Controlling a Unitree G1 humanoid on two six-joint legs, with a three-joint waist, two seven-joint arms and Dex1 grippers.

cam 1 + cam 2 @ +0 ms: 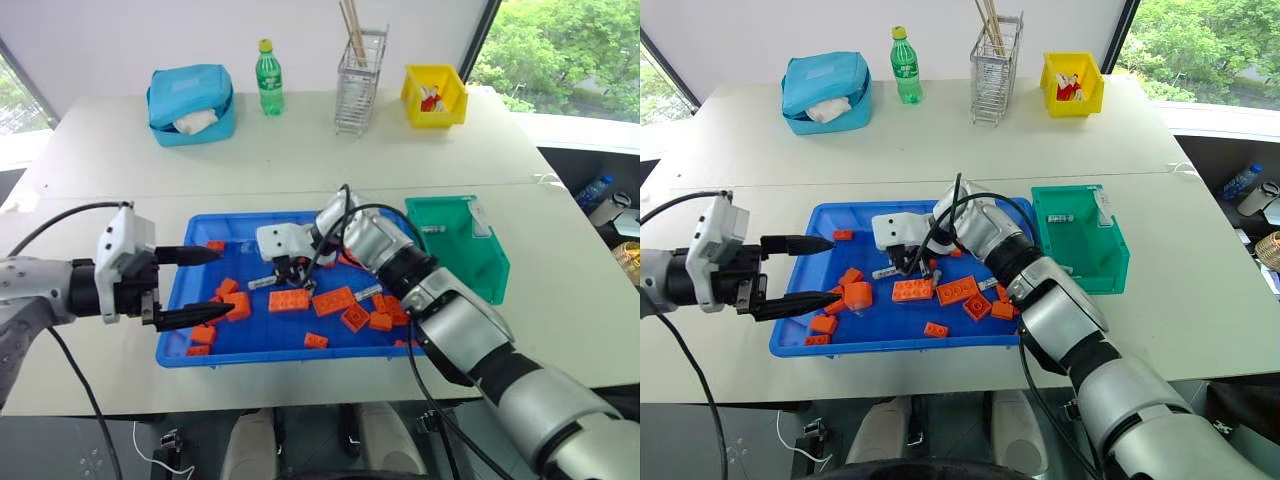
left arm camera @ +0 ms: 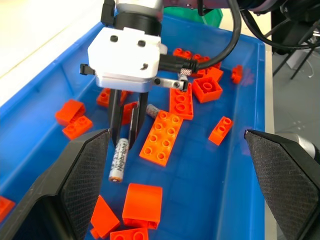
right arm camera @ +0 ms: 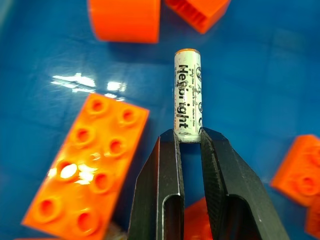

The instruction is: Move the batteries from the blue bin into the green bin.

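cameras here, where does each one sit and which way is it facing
Left eye view: on the head, looking down at the table; both arms show.
Right eye view: same head, same scene.
Left wrist view: on the left arm, looking between its open fingers into the blue bin.
Right wrist view: on the right arm, right pincer shut on a battery.
Both wrist views share that battery.

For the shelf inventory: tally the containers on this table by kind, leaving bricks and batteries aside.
Bins: 3 (blue bin, green bin, yellow bin)
Pouch: 1
Bottle: 1
Wire rack: 1
Total: 6
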